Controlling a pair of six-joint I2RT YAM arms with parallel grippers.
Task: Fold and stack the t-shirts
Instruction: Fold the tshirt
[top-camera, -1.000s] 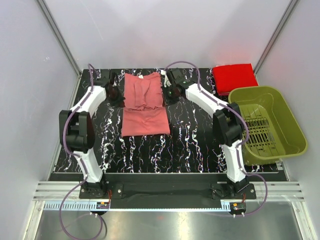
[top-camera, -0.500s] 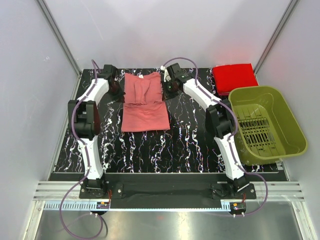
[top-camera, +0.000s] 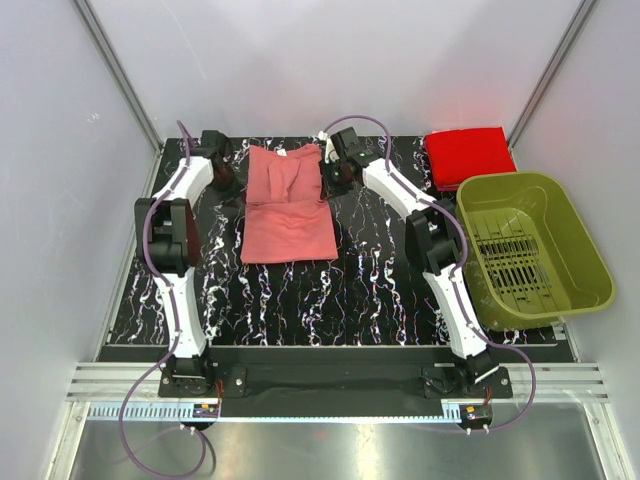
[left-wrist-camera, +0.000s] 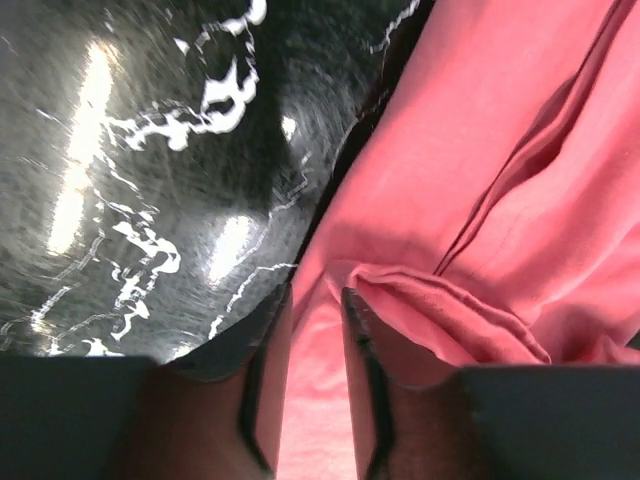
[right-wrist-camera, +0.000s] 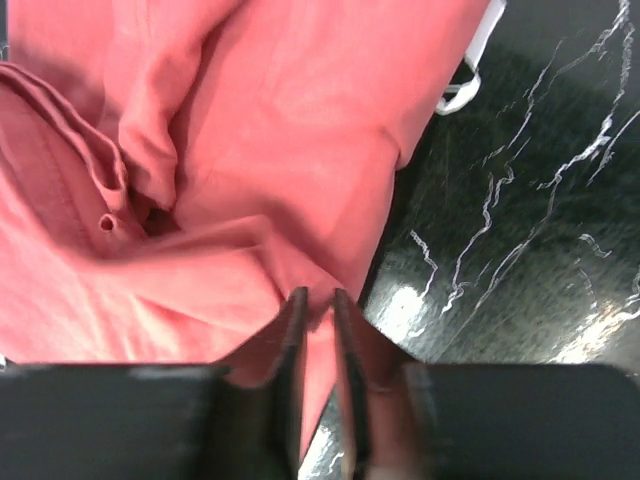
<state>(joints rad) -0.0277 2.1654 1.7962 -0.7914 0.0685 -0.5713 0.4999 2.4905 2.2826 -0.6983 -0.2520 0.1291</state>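
Observation:
The salmon-pink t-shirt lies folded on the black marbled table, its far half doubled over with creases. My left gripper is at its far left edge. In the left wrist view the gripper is open by a narrow gap, with pink cloth lying loose under and between the fingers. My right gripper is at the shirt's far right edge. Its jaws are parted a little over the cloth's edge. The red t-shirt lies folded at the back right.
An olive-green basket stands at the right, just in front of the red shirt. A white label sticks out from the pink shirt's edge. Bare table lies in front of the shirt. Grey walls close in the back and sides.
Both arms have reached farther back, carrying the shirt's edge toward the far side, so the fold is flatter. Both pairs of jaws, shut before, have parted slightly.

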